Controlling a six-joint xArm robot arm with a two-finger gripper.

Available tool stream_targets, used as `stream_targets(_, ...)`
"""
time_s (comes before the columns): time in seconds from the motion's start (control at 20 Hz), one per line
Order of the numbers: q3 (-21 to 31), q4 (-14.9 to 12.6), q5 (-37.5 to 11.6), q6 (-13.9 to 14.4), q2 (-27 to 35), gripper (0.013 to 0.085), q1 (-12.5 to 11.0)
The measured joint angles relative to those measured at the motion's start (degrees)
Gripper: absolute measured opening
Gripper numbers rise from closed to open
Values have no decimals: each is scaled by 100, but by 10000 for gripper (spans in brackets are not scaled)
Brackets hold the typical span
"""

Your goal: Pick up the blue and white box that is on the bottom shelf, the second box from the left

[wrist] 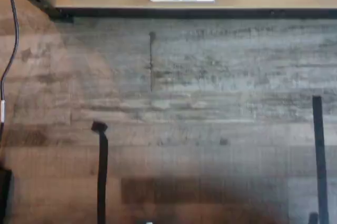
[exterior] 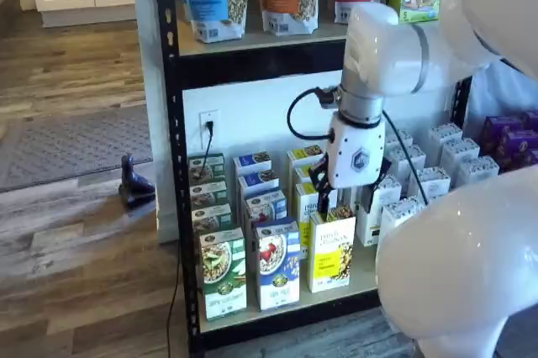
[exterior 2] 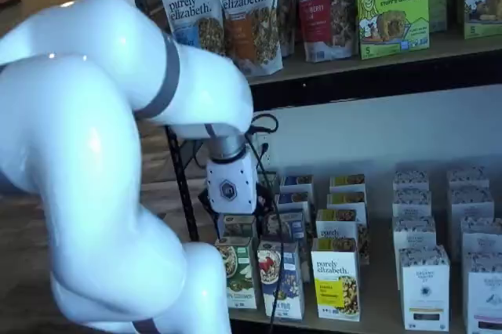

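Blue and white box upright at front of bottom shelf, between green box and yellow box. End effector hangs above, fingers spread, nothing held.

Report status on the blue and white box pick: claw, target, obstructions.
Claw hanging ahead of the shelf, empty. Blue and white box upright at bottom shelf front, untouched. Green and white box close alongside.

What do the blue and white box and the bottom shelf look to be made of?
The blue and white box: printed cardboard by its flat faces and sharp folded edges, with a slight sheen. The bottom shelf: a matte light beige board, probably particleboard or laminate, fronted by a black beam that looks like painted metal.
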Motion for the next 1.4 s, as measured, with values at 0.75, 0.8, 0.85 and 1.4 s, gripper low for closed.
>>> stream_targets(0.75,40,164,-2428,34,1946,850,302)
stream_targets(0.8,10,155,-2529,49,2069,850,314)
stream_targets(0.85,-17,131,-2622,76,2174,850,325)
stream_targets(1.4,-608,-323,-3400,532,3598,850,395)
